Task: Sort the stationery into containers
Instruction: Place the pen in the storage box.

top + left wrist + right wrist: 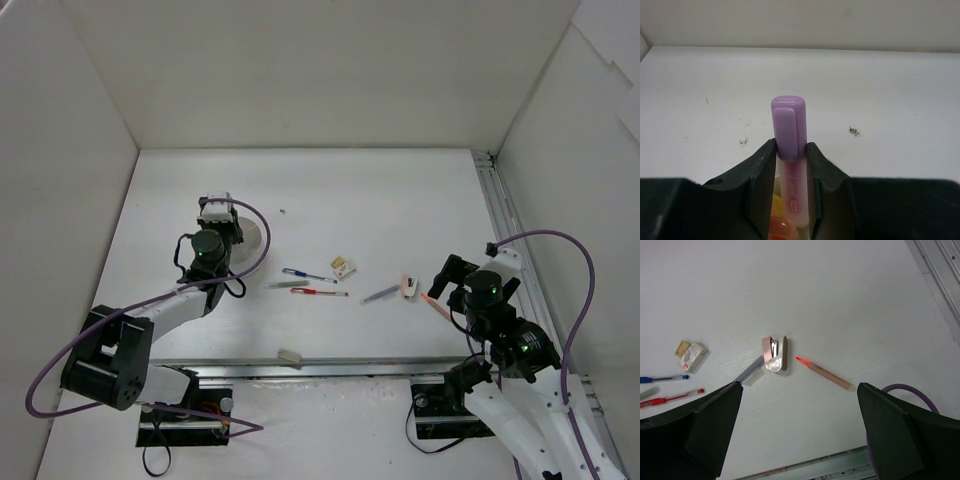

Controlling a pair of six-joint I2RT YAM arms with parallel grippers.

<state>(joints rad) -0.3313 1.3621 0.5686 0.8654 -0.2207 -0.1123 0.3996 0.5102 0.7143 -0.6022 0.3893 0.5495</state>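
My left gripper [791,150] is shut on a short marker with a purple cap [788,125], held upright. Yellow and orange rounded shapes [780,225] show below it between the fingers. In the top view the left gripper [217,210] is over the left side of the round white cup [256,236]. My right gripper [800,386] is open and empty, above an orange-tipped marker [824,373]. Near it lie a pink and metal stapler-like piece [774,354], a grey pen [751,371], a cream eraser [691,352], a blue pen [662,379] and a red pen [672,398].
In the top view the blue pen [308,275], red pen [318,292] and eraser [343,267] lie mid-table. Another cream eraser block [289,355] lies by the metal rail [350,368] at the near edge. White walls stand on three sides.
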